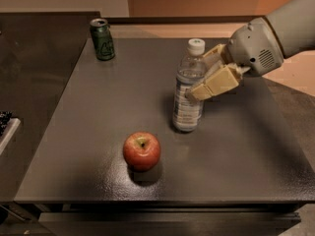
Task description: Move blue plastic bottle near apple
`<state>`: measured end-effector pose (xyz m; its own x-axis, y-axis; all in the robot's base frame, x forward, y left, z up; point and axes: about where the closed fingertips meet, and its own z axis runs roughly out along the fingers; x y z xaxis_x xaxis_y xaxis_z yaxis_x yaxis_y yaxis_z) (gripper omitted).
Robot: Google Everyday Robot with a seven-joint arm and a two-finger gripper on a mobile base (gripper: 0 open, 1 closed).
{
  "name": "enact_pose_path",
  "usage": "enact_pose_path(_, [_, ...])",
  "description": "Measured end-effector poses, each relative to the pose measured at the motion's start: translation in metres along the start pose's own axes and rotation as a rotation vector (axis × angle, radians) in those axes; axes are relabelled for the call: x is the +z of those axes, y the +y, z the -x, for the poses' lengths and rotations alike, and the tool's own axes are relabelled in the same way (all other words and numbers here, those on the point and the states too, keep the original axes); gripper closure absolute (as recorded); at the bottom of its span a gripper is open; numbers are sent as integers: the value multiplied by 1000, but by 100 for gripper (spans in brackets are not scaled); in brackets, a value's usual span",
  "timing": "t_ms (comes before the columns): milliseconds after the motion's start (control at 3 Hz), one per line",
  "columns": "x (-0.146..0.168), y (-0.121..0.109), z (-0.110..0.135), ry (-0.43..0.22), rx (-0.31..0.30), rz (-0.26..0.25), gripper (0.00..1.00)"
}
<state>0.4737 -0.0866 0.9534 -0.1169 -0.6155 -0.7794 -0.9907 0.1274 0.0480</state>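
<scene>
The blue plastic bottle (pixel 187 102), clear with a white cap, stands slightly tilted on the dark table (pixel 88 132), just right of and behind the apple. The red apple (pixel 141 151) sits near the table's front edge. My gripper (pixel 201 73) reaches in from the right and is shut on the bottle's upper half. One tan finger (pixel 215 84) shows in front of the bottle and the other sits behind it.
A green can (pixel 102 39) stands at the table's back left corner. A dark counter (pixel 34 58) runs along the left, with a white-edged object (pixel 6 129) at the far left edge. The table's front edge lies just below the apple.
</scene>
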Motion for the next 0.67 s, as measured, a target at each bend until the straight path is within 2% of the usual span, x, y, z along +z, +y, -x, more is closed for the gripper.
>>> enact_pose_path(333, [7,11,1,-5,-16,27,100])
enact_pose_path(667, [15,19,1,-4,-32,40,82])
